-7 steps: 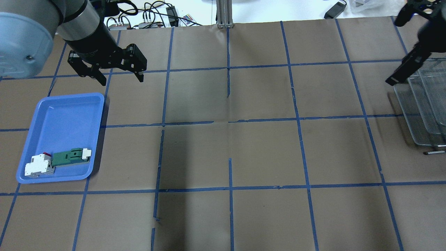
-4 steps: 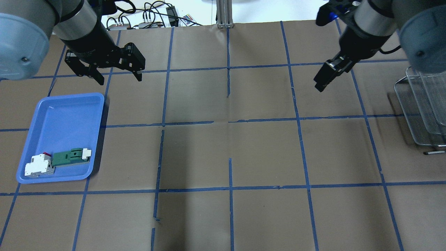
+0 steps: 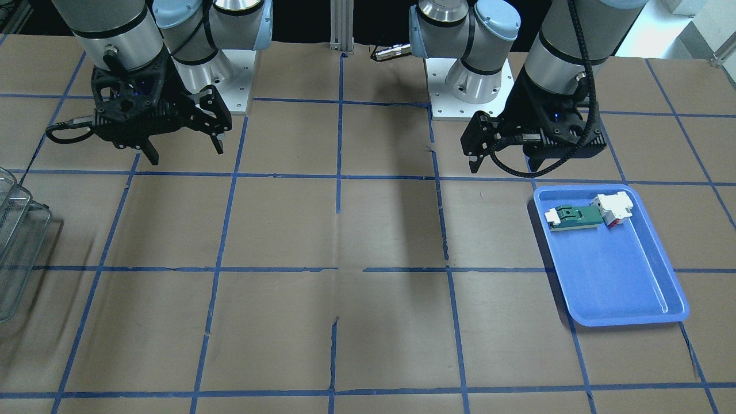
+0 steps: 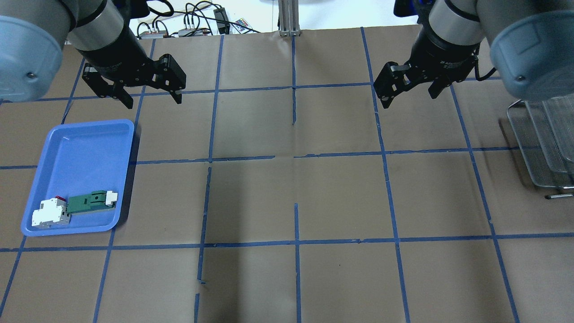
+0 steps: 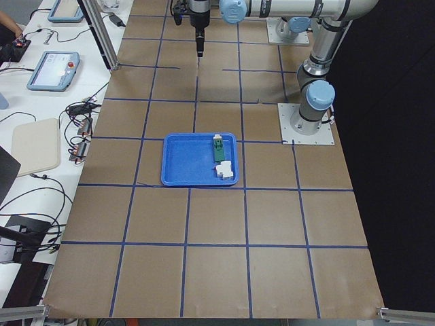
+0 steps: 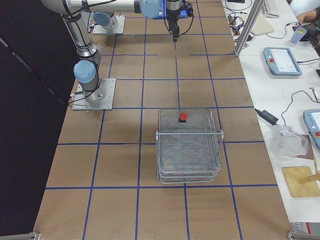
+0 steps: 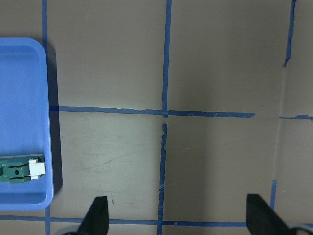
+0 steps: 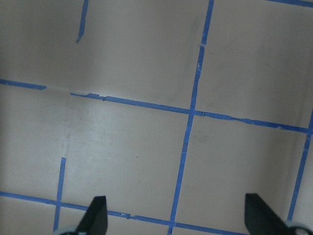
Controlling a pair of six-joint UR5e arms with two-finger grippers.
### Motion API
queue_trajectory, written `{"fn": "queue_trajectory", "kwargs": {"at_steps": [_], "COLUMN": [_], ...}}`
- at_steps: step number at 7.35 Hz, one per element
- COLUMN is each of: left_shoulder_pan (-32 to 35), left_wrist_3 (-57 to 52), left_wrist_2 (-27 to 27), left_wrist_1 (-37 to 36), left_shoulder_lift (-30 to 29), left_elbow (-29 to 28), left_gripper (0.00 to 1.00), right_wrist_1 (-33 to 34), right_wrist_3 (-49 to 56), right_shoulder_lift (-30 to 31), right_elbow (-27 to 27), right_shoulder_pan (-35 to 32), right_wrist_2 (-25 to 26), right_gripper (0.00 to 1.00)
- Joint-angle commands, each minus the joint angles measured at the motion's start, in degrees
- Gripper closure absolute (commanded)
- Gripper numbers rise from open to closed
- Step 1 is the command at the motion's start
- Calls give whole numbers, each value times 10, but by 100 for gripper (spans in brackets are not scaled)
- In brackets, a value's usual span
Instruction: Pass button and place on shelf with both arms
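Note:
The button [image 6: 183,117], red cap on a black body, stands upright on the top tray of the wire-mesh shelf [image 6: 189,150], seen only in the exterior right view. The shelf is cut off at the right edge of the overhead view [image 4: 545,148] and at the left edge of the front view [image 3: 17,253]. My right gripper [image 4: 409,99] is open and empty above the far table, well left of the shelf. My left gripper [image 4: 154,102] is open and empty above the far left, just beyond the blue tray [image 4: 80,148]. Both wrist views show spread fingertips [image 7: 98,215] [image 8: 98,215] over bare paper.
The blue tray holds a white-and-red block [image 4: 50,213] and a green flat part with a white end [image 4: 89,202] at its near end. Brown paper with blue tape lines covers the table. Cables and a metal post [image 4: 289,18] lie beyond the far edge.
My right arm has swung left from over the shelf to the far middle-right of the table and turned its wrist; its fingers now show spread. My left gripper has barely moved.

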State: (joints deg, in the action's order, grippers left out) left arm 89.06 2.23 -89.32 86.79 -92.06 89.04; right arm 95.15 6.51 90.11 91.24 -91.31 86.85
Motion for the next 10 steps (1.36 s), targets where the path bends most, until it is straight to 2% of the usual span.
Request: {"fn": "queue_trajectory", "kwargs": {"at_steps": [1,5,10], "left_shoulder_pan": [-1,-1,-2], "left_wrist_3": [1,1,-1], "left_wrist_2": [0,1,-7], "left_wrist_1": [0,0,1], "left_shoulder_lift": [0,0,0], "left_elbow": [-1,0,-1], "left_gripper": [0,0,0], "right_wrist_1": [-8,-10,-9], "right_wrist_3": [-49,-49,-49], "right_shoulder_lift": [-7,-10,-8], "right_elbow": [-14,-9,-4], "right_shoulder_pan": [0,0,0], "right_wrist_2": [34,11,17], "right_gripper": [0,0,0]}}
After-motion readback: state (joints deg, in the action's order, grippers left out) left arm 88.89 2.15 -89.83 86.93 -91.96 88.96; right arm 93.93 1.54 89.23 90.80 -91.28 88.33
